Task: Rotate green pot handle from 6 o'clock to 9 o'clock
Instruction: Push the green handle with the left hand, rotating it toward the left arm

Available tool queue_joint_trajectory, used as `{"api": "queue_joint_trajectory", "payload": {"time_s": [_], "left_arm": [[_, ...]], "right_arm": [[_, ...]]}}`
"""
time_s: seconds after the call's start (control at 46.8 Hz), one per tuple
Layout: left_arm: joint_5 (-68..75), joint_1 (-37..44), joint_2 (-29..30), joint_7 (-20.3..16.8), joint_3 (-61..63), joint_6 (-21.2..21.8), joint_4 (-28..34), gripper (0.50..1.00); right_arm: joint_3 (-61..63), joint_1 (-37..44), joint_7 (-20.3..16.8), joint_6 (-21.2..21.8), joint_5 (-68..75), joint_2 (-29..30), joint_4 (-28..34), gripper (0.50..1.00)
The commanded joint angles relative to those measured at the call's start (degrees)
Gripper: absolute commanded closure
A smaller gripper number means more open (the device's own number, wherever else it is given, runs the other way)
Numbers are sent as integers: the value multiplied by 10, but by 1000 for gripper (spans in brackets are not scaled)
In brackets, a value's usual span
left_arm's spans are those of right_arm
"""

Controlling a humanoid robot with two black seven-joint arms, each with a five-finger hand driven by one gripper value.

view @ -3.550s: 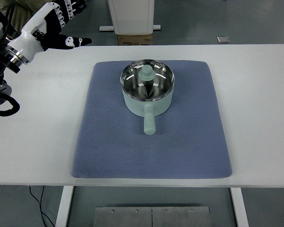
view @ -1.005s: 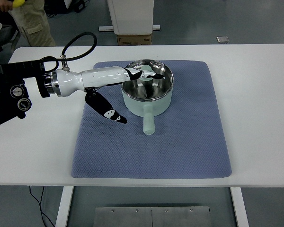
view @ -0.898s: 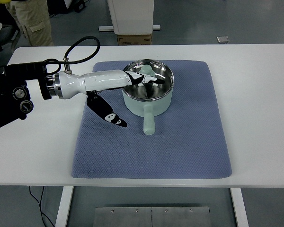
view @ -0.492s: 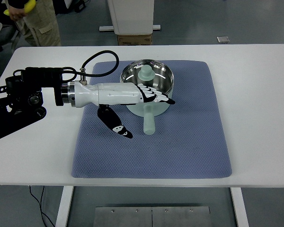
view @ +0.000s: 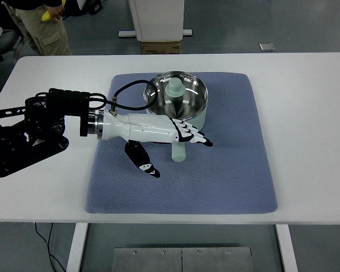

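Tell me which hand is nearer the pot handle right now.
Left. The left hand lies across the green pot's handle, fingers spread over its upper part. The right hand is not in view.

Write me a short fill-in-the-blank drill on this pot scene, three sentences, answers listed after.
1. The green pot stands on a blue ____ spread over the white table.
2. The pot's handle points toward ____ o'clock.
3. The left hand reaches across the handle with its fingers ____, grasping nothing.

Missing words: mat; 6; open
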Motion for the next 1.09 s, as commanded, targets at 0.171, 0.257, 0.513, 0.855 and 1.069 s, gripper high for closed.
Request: {"api": "queue_joint_trajectory", "payload": {"time_s": [0.171, 0.257, 0.513, 0.855, 1.069], "left_arm": [[23, 0, -17, 0, 12, -2, 11, 500], [32, 1, -22, 0, 15, -3, 18, 500], [46, -2, -22, 0, 24, -5, 27, 500], [68, -1, -22, 0, 35, -9, 34, 500], [69, -2, -21, 0, 38, -18, 34, 500]], "right_arm": [[0, 0, -1, 0, 1, 0, 0, 500], [0, 0, -1, 0, 1, 0, 0, 500], [0, 0, -1, 0, 1, 0, 0, 500], [0, 0, -1, 0, 1, 0, 0, 500], [0, 0, -1, 0, 1, 0, 0, 500]]}}
